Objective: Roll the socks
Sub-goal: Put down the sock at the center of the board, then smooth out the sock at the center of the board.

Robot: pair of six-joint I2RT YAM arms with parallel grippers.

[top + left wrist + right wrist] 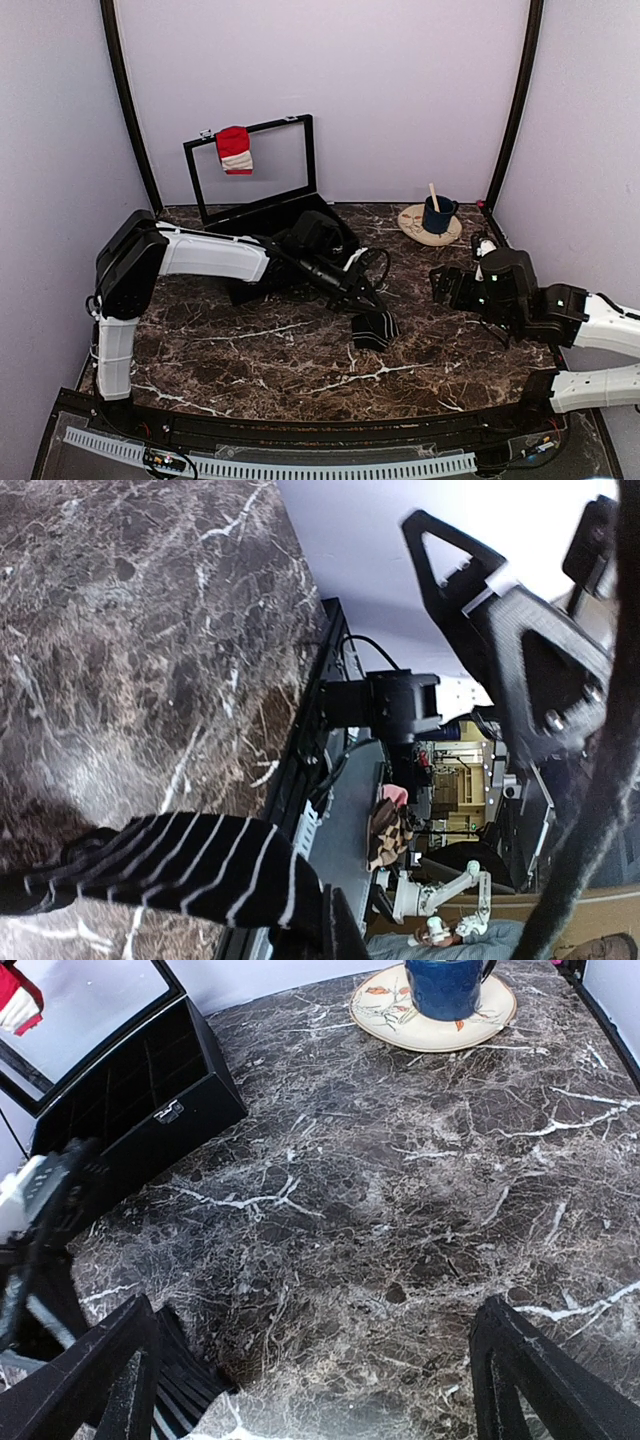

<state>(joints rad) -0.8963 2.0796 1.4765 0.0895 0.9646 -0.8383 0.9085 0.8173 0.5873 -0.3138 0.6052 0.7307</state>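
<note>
A black sock with thin white stripes (180, 870) hangs from my left gripper (335, 932), which is shut on one end of it. From above, that sock (376, 332) touches the marble near the table's middle, under the left gripper (368, 316). A red sock with a white band (235, 150) is draped over the top edge of the black case's raised lid; its corner shows as the red sock (14, 996) in the right wrist view. My right gripper (446, 285) stands open over bare marble, right of the striped sock (185, 1397), with nothing between the jaws (320, 1390).
The open black case (290, 225) with its framed lid (310, 150) stands at the back left, behind the left arm. A blue mug (437, 214) with a stick in it sits on a patterned plate (414, 226) at the back right.
</note>
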